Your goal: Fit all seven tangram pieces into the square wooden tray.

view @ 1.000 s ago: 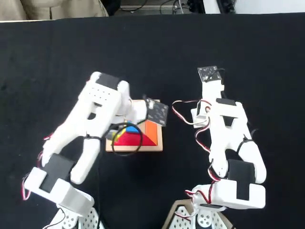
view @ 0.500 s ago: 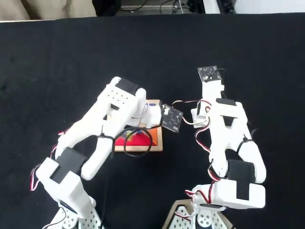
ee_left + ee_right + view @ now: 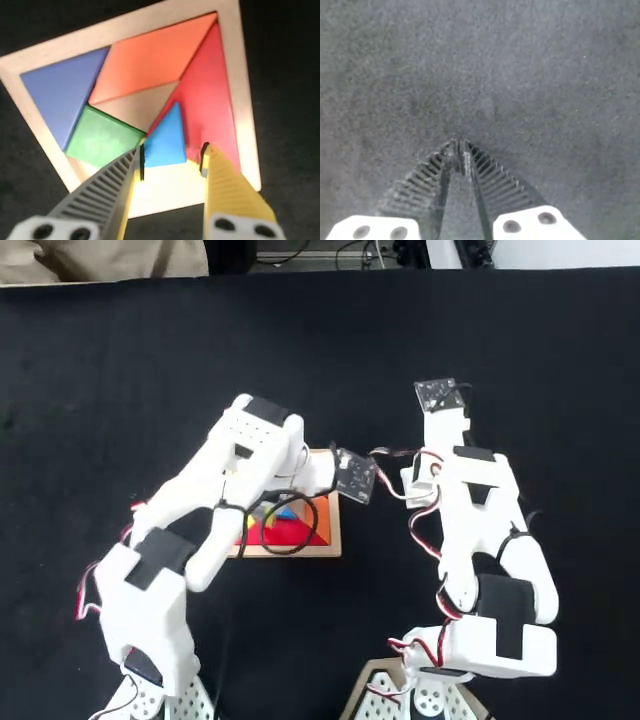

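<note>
**Left claw open over the tray, right claw shut over the cloth**

High view: The square wooden tray lies near the middle of the black tabletop. The white left arm bends over the tray and hides much of it. A big red triangle piece shows inside the tray under the arm. The white right arm stands beside the tray, near its right edge but not touching it.

Left wrist view: The left claw hangs just above the tray, near one edge. Its jaws are apart, one grey and one yellow. A small light blue triangle piece sits between the two tips. The grey tip is right at one corner of it, and the yellow tip is a little way off, so the claw does not grip it. The red triangle lies along one tray edge. An orange four-sided piece lies next to it. A big dark blue triangle piece fills a corner. A green square piece touches the dark blue one. A bare wooden gap sits in the middle.

Right wrist view: The right claw is clenched tight with nothing in it. Below it is the black tabletop.
</note>
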Controlling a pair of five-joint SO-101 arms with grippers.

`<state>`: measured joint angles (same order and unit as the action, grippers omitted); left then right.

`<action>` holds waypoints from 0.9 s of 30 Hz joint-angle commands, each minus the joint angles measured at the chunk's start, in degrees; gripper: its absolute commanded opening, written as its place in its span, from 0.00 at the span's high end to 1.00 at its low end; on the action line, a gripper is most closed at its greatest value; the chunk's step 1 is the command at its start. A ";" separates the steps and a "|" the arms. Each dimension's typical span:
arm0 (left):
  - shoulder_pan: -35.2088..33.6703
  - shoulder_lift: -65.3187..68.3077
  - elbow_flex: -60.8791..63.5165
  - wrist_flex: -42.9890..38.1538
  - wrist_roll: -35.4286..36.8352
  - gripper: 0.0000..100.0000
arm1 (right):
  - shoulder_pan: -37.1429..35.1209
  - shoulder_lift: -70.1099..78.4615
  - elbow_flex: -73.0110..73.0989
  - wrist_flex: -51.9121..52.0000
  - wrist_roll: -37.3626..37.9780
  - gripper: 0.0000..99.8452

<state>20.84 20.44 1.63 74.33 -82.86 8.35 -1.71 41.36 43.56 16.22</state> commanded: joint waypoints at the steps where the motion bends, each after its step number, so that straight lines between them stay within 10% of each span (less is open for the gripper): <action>1: -0.31 1.14 -5.41 0.44 -4.48 0.79 | 0.53 -1.98 -0.13 -0.97 0.35 0.99; 27: -2.42 3.87 -11.38 2.37 0.97 0.92 | 0.53 -1.98 -0.13 -0.97 2.20 0.99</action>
<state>20.40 25.19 -4.62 76.44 -82.59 8.35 -1.71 41.36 43.56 17.63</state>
